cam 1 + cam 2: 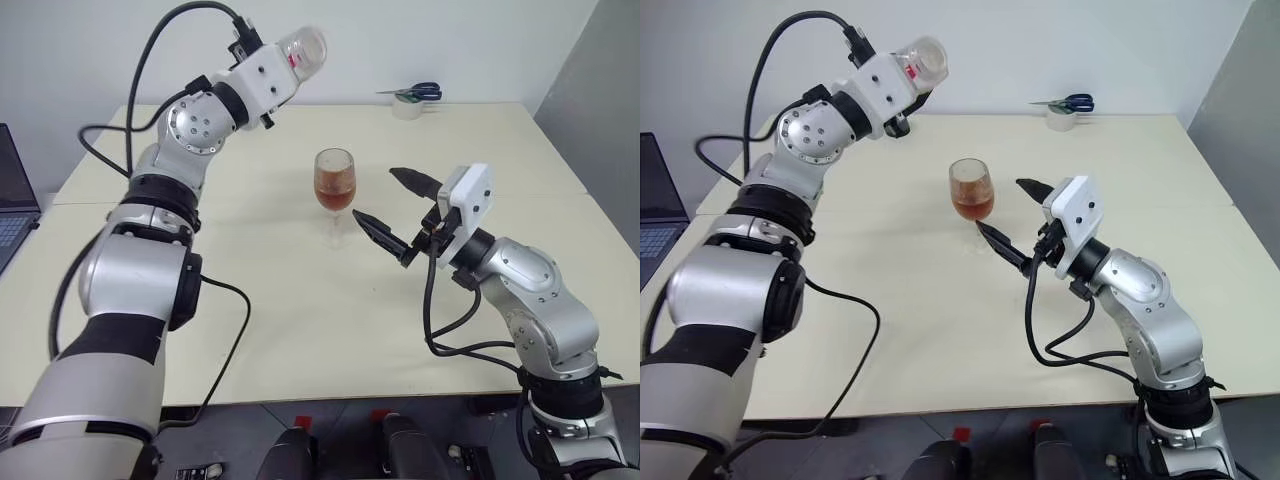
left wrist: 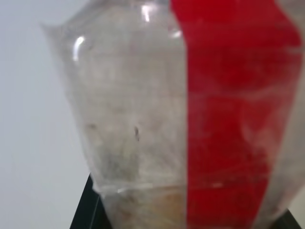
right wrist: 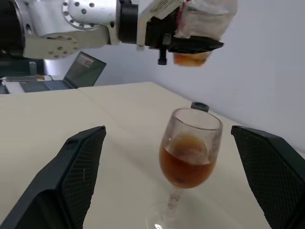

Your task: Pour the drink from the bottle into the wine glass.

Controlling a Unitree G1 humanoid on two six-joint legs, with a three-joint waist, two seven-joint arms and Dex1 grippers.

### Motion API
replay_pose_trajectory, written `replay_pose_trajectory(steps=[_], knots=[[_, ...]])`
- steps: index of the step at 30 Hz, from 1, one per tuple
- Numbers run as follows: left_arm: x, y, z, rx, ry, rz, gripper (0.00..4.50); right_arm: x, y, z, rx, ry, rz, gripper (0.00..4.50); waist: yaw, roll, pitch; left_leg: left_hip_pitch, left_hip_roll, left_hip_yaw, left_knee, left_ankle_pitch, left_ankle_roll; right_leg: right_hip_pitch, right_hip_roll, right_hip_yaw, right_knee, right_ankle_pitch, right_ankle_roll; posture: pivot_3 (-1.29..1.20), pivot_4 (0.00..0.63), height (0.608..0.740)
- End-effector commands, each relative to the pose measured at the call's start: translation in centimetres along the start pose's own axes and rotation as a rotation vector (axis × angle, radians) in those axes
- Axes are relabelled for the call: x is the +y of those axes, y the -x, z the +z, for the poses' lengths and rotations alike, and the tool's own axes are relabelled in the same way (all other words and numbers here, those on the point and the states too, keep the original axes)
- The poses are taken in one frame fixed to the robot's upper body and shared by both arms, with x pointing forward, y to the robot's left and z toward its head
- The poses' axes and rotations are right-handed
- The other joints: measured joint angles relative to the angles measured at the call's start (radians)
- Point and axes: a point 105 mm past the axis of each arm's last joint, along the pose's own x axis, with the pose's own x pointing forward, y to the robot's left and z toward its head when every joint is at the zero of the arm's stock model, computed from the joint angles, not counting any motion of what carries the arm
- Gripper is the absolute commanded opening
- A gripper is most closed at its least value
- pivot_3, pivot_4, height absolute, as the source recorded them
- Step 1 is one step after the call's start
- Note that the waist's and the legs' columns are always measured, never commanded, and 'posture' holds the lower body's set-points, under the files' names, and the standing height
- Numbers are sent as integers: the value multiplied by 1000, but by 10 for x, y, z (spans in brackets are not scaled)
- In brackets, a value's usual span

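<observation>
The wine glass stands upright in the middle of the cream table, its bowl about half full of amber drink. High above the table, behind and left of the glass, my left gripper is shut on the clear bottle, which lies tilted. The bottle's red label is plain in the left wrist view, and a little amber liquid rests in its low end. My right gripper stands open just right of the glass, not touching it, with nothing in it.
Blue-handled scissors lie on a roll of tape at the table's far edge. A laptop sits at the left edge. A grey wall rises on the right, past the table.
</observation>
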Motion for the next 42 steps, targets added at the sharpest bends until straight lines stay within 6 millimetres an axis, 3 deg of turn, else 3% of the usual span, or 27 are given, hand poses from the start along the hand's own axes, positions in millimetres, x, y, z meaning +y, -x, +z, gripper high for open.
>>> replay_pose_trajectory(steps=[1,4,9,14,19,25,30,39,42], knots=[[19,8,-8,3,228,118,1609,6,10,20,-26,29,83,4500,-4,0,0,0,0,0,0,0,0,0,-1,0,0,0,0,0,150,740],[21,34,-59,158,432,287,1609,24,35,9,63,29,212,4500,-14,0,-1,0,0,-1,0,0,0,0,-2,0,1,0,0,0,150,740],[1,63,-91,245,545,353,1609,42,59,-5,119,-1,295,4500,-18,-1,-2,1,1,-1,0,0,0,0,-2,0,3,0,0,0,150,740],[-26,95,-119,318,646,411,1609,47,63,-10,114,-42,306,4500,-15,-1,-2,0,0,-1,10,0,0,1,-3,0,9,0,0,0,150,740],[-51,112,-137,354,708,428,1609,47,63,-11,111,-56,298,4500,7,-1,-2,8,0,-3,12,0,1,10,-2,-1,10,0,0,0,150,740],[-78,124,-153,411,720,422,1609,44,61,-14,124,-39,255,4500,16,-2,-3,8,0,-4,13,0,0,10,-3,-2,9,1,1,0,150,740],[-88,126,-157,412,746,415,1609,44,64,-18,153,-18,244,4500,16,-3,-3,8,0,-4,13,0,0,11,-3,-2,8,1,1,0,150,740],[-101,129,-161,448,749,386,4493,45,67,-24,181,-16,227,4500,15,-3,-3,8,0,-5,13,-1,0,11,-3,-3,8,1,1,0,150,740],[-113,138,-160,464,754,364,4493,42,76,-36,234,-11,166,4500,15,-3,-3,8,0,-5,12,-1,0,12,-3,-2,7,1,1,0,150,740]])
